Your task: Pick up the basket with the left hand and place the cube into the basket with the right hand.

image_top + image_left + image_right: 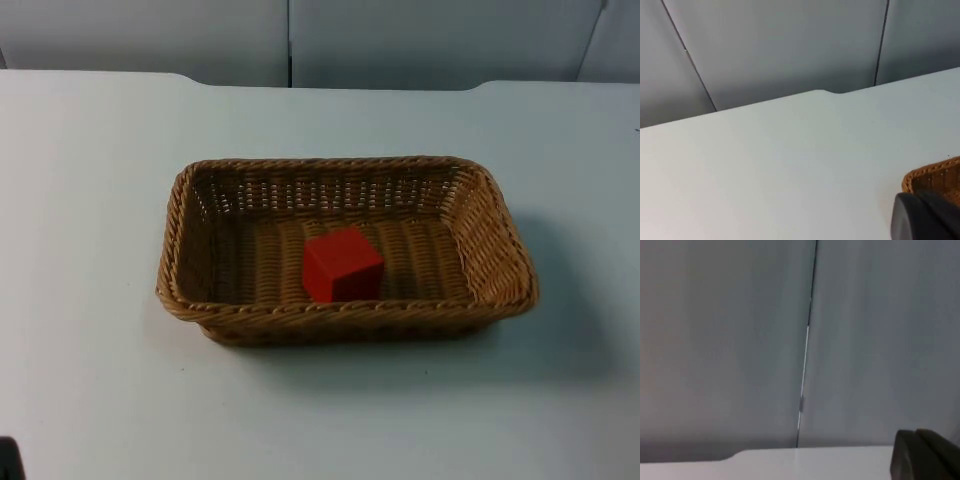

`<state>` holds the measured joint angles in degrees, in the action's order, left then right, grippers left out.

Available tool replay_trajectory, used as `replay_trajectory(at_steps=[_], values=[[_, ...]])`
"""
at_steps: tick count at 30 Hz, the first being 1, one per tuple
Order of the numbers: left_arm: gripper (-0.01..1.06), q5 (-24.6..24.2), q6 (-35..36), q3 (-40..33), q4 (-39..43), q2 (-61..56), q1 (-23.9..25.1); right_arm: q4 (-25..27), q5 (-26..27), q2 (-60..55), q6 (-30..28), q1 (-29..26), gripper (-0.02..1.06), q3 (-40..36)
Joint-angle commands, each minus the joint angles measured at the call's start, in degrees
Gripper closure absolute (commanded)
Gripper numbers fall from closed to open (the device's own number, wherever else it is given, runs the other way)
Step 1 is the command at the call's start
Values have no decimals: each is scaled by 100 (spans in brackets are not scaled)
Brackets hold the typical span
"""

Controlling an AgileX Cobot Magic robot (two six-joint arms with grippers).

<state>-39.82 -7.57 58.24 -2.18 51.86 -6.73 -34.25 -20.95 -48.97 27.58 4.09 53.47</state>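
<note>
A brown wicker basket stands flat on the middle of the white table. A red cube lies inside it, on the basket's floor near the front wall, slightly left of centre. Neither arm reaches over the basket in the top view. My left gripper hangs off to the side of the basket, with one corner of the woven rim just beyond it. My right gripper is raised and faces the grey partition wall, well away from the basket.
The white table spreads out on all sides of the basket. The grey partition wall closes off the far edge. A small dark object sits at the front left corner of the top view.
</note>
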Motion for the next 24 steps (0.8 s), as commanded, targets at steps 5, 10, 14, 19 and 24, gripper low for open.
replay_trajectory(at_steps=[5,10,14,19,24], values=[[105,-79,74,-1501,-15,-2689,-23,692,-1232,2609,-708,-7,105,-1456],[105,-409,247,-2055,-15,-4167,-23,2294,-2375,4260,-2197,-7,105,-1566],[105,-793,397,-2253,-15,-4829,-23,3158,-3232,4897,-2793,-7,105,-1566],[105,-1452,396,-2479,-5,-5186,-23,3606,-4227,4897,-3321,-7,105,-1751],[105,-1837,396,-2742,11,-5186,-23,3916,-4164,4897,-3402,-7,105,-2356]])
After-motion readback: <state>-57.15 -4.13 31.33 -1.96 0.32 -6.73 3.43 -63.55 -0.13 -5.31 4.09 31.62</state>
